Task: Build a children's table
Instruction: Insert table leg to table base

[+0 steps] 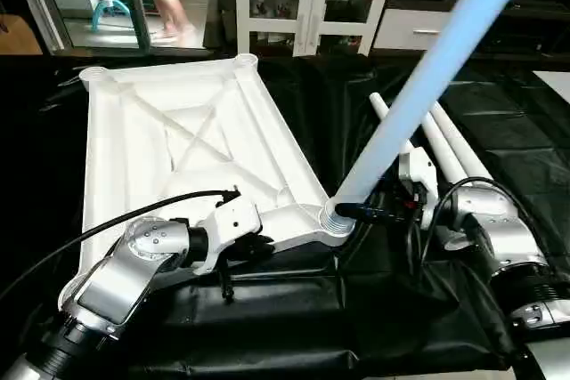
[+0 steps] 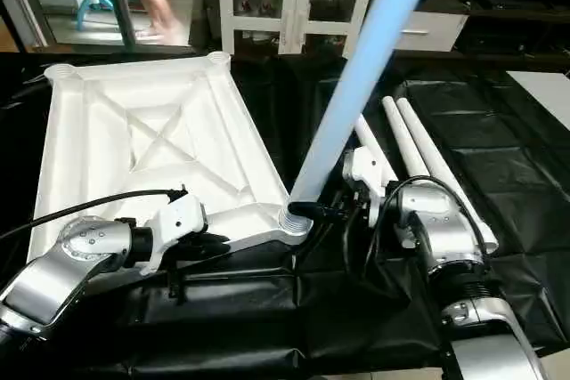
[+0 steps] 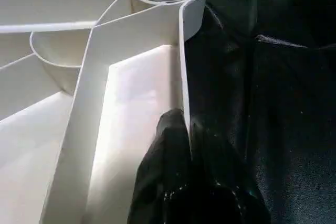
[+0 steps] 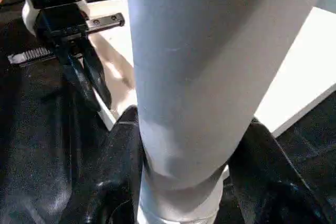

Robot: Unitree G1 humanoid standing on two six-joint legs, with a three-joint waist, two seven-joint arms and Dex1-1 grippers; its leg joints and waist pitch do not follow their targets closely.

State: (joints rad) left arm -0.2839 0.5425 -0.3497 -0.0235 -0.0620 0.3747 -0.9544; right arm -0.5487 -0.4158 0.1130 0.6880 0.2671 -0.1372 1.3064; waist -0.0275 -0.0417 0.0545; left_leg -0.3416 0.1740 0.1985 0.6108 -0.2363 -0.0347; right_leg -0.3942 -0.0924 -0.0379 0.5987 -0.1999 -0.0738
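the tabletop (image 1: 178, 144) is laid underside up on the black sheet (image 1: 374, 327), its long axis running away from the robot. 1 leg (image 1: 427, 77) is stood in the near right corner socket (image 1: 337, 218), leaning up and to the right; whether it is fully seated cannot be told. 3 legs (image 2: 419, 153) are left lying beside the tabletop, so most of the work is judged undone. the right gripper (image 4: 184, 166) is closed around the leg's base; the left gripper (image 3: 181, 145) is clamped on the tabletop's near rim.
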